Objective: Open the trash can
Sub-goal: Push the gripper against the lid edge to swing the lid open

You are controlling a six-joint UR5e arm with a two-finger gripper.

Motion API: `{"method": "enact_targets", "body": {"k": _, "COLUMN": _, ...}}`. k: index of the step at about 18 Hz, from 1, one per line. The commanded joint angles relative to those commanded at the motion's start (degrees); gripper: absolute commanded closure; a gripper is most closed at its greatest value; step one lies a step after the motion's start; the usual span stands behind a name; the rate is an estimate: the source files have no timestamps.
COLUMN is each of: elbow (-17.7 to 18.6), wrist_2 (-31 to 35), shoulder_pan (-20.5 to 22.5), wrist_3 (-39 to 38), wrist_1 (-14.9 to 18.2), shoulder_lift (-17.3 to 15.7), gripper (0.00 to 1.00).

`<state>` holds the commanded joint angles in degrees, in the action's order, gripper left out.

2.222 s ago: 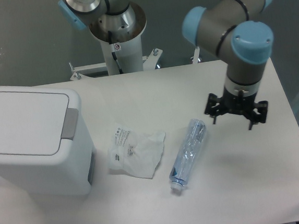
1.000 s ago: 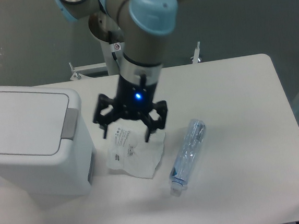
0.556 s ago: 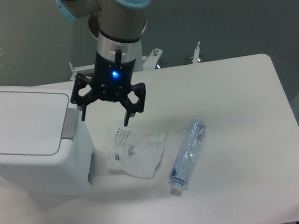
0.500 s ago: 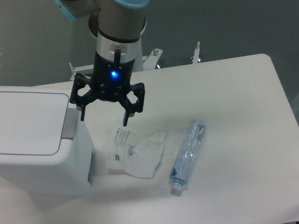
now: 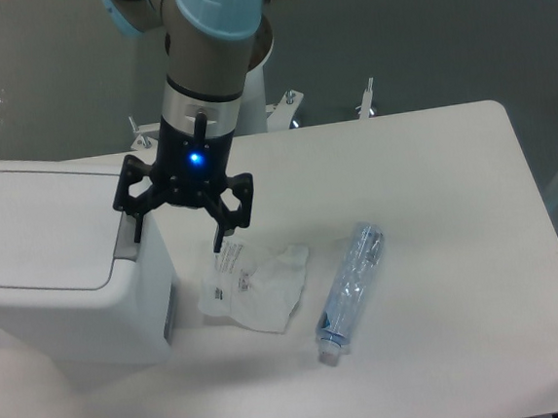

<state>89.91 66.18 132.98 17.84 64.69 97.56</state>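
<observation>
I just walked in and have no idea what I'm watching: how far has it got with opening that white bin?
Done: the gripper is above the trash can's right edge, jaws spread, by the grey push tab. In hand: lining up on that tab. Left: pressing it, since the lid lies flat and shut.

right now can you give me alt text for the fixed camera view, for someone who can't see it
A robot arm's open gripper hovers at the right edge of a closed white trash can, one of its fingers near the can's grey push tab. To the right on the white table lie a crumpled plastic bag and an empty clear bottle.
</observation>
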Motion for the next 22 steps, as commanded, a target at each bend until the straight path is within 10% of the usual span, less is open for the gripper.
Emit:
{"method": "enact_targets", "body": {"k": 14, "elbow": -3.3, "wrist_2": -0.2, "shoulder_pan": 0.4, "wrist_3": -0.5, "wrist_1": 0.0, "shoulder_lift": 0.5, "gripper": 0.0}}
{"method": "enact_targets", "body": {"k": 22, "elbow": -4.0, "wrist_2": 0.4, "shoulder_pan": 11.5, "wrist_3": 6.6, "wrist_1": -0.3, "shoulder_lift": 2.9, "gripper": 0.0}}
